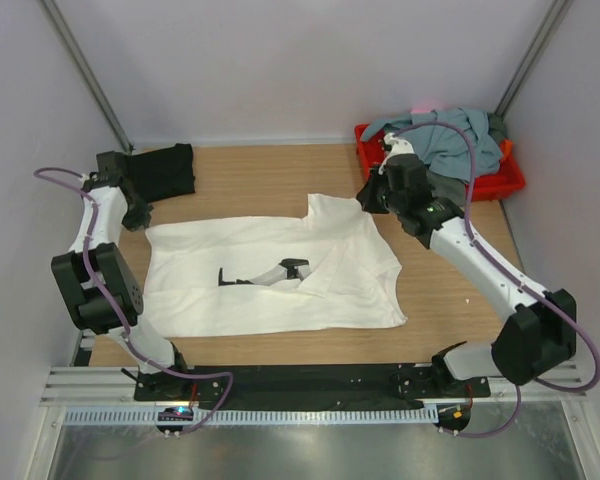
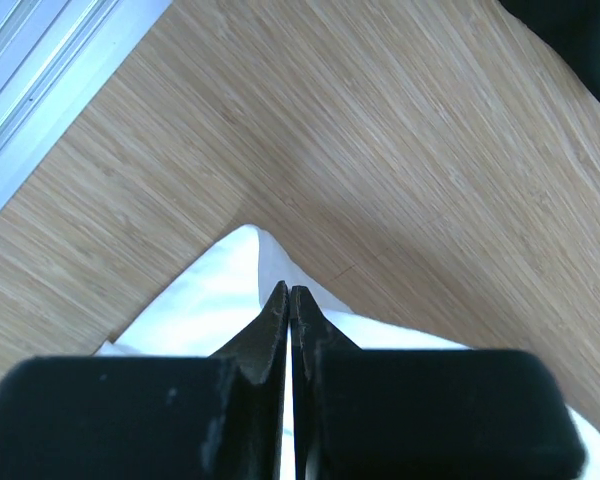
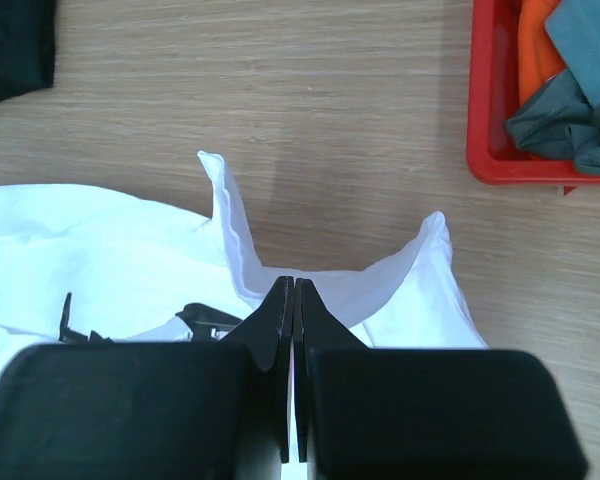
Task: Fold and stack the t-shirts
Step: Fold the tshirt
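The white shirt (image 1: 270, 275) lies spread on the bench (image 1: 280, 170), mid-way between the arms, mostly flat but with loose folds across its middle and right side. The left fingers (image 2: 276, 325) are clenched on its far left corner, with a tip of cloth poking out past them. The right fingers (image 3: 277, 312) are clenched on its far right edge, where the cloth stands up in two soft peaks on either side of the pinch. A black shirt (image 1: 165, 170), already folded, sits at the far left of the bench, apart from the white one. More shirts, grey-blue (image 1: 450, 135) on top, are heaped in the red tray (image 1: 510, 180) at far right.

The cloth is light, thin and limp. It will sag and drape from any pinch, crease readily, and drag on the wood instead of sliding cleanly. Only edges and corners give a sure hold, since a pinch in the middle would bunch it. With both far corners held, the likely step is to pull the far edge smooth and let it go. The two arms should keep level and keep the edge taut, or the slack middle will wrinkle.
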Controlling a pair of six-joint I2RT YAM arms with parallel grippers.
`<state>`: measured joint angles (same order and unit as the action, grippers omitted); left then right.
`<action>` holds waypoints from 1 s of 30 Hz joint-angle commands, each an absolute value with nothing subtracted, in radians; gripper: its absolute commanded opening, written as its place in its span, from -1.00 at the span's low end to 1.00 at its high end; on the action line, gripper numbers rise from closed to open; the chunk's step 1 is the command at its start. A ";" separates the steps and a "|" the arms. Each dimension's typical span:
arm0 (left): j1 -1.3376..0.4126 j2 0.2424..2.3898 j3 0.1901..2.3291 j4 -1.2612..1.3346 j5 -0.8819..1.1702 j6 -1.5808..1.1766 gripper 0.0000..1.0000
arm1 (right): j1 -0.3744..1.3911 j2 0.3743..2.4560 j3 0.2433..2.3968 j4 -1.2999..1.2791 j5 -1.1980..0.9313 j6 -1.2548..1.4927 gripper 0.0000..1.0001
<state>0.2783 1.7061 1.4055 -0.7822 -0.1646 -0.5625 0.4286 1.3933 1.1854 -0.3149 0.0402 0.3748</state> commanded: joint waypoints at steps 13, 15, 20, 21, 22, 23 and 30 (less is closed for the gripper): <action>0.295 1.652 1.359 -0.741 -0.198 -0.532 -1.00 | 0.445 1.071 0.951 -0.374 0.049 0.411 -0.97; 0.295 1.641 1.330 -0.739 -0.198 -0.537 -1.00 | 0.445 1.051 0.933 -0.382 0.048 0.413 -0.97; 0.295 1.594 1.273 -0.744 -0.221 -0.531 -1.00 | 0.446 0.976 0.891 -0.416 0.034 0.429 -0.97; 0.293 1.585 1.264 -0.752 -0.224 -0.529 -1.00 | 0.451 0.954 0.882 -0.423 0.026 0.436 -0.97; 0.293 1.585 1.261 -0.758 -0.227 -0.529 -1.00 | 0.451 0.954 0.873 -0.428 0.028 0.436 -0.97; 0.293 1.574 1.256 -0.761 -0.227 -0.529 -1.00 | 0.453 0.933 0.853 -0.433 0.022 0.440 -0.97; 0.296 1.516 1.207 -0.821 -0.308 -0.525 -1.00 | 0.460 0.805 0.717 -0.478 -0.023 0.508 -0.97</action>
